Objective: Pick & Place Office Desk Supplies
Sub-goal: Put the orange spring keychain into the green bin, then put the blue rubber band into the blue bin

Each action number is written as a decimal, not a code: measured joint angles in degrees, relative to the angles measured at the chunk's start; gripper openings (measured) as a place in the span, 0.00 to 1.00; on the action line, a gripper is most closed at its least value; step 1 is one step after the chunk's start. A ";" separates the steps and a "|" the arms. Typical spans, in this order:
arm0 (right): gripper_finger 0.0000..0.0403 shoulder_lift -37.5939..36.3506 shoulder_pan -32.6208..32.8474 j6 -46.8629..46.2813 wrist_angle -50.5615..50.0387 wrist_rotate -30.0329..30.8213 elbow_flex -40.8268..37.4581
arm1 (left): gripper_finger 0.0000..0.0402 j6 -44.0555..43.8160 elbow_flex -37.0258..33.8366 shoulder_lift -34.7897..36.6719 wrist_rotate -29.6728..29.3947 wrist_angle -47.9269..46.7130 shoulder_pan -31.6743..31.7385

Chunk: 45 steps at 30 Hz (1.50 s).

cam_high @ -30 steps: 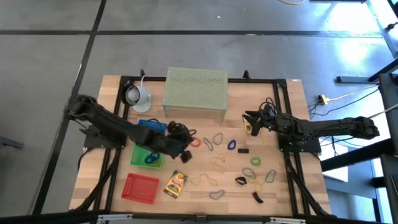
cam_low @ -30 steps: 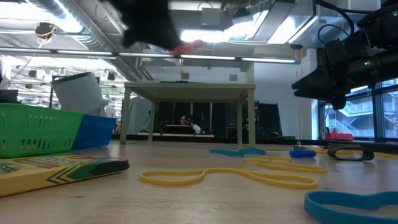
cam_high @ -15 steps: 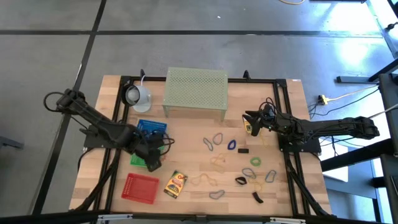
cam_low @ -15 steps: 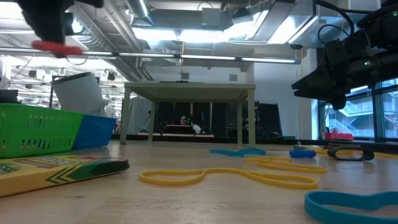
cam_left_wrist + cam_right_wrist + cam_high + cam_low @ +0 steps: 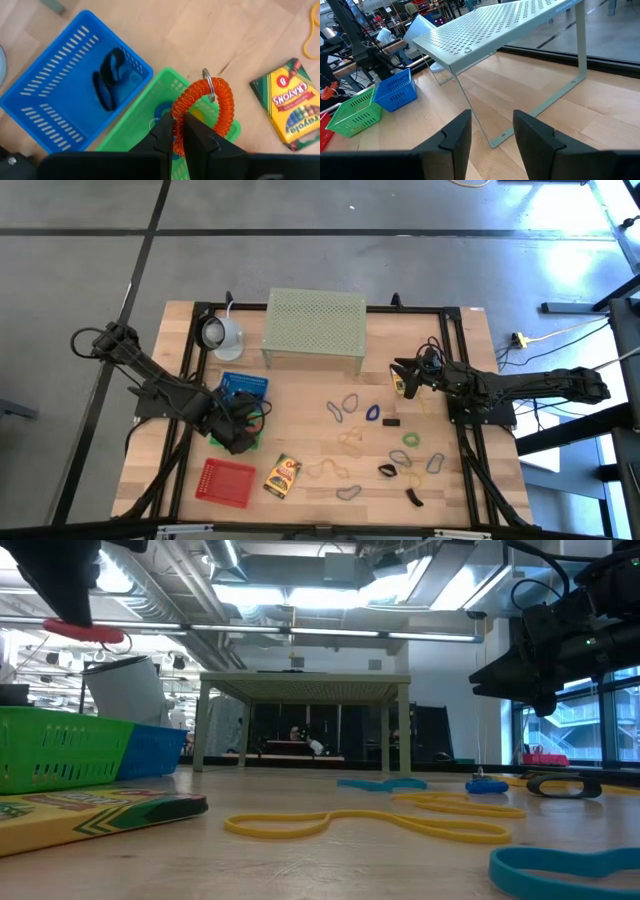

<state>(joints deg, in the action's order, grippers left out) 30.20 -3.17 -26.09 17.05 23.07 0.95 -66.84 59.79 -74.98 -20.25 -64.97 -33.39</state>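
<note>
Left gripper [image 5: 179,131] fingers pinch the orange coil loop [image 5: 202,107] above the green basket [image 5: 137,125], probably for dropping; right gripper [image 5: 492,132] fingers wait half-open, empty.

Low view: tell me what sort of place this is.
Probably a robotics lab or workshop in an industrial hall. Exposed ceiling ducts run overhead, cluttered workbenches stand behind, and a wooden table carries two robot arms amid sorting baskets.

A red loop [image 5: 88,632] is being held up by the left gripper [image 5: 72,618] above the green basket [image 5: 60,745]. A yellow loop [image 5: 370,823] is lying on the table [image 5: 300,870]; the dark right gripper [image 5: 545,640] is probably just hanging there.
</note>
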 joint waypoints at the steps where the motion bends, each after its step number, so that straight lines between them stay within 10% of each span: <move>1: 0.36 0.00 -0.01 0.00 -0.01 0.00 0.00 | 0.05 0.02 0.00 0.00 0.72 -0.01 0.00; 26: 0.36 0.02 0.00 0.01 0.01 0.00 -0.02 | 0.06 -5.88 -17.17 -0.02 13.72 6.86 1.63; 45: 0.36 0.00 0.00 0.02 0.01 0.00 -0.01 | 0.29 -1.18 -8.70 -0.02 15.52 8.21 4.25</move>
<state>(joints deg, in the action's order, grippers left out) 30.20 -3.17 -26.06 17.06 23.07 0.94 -68.02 51.09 -75.00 -4.73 -56.76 -29.13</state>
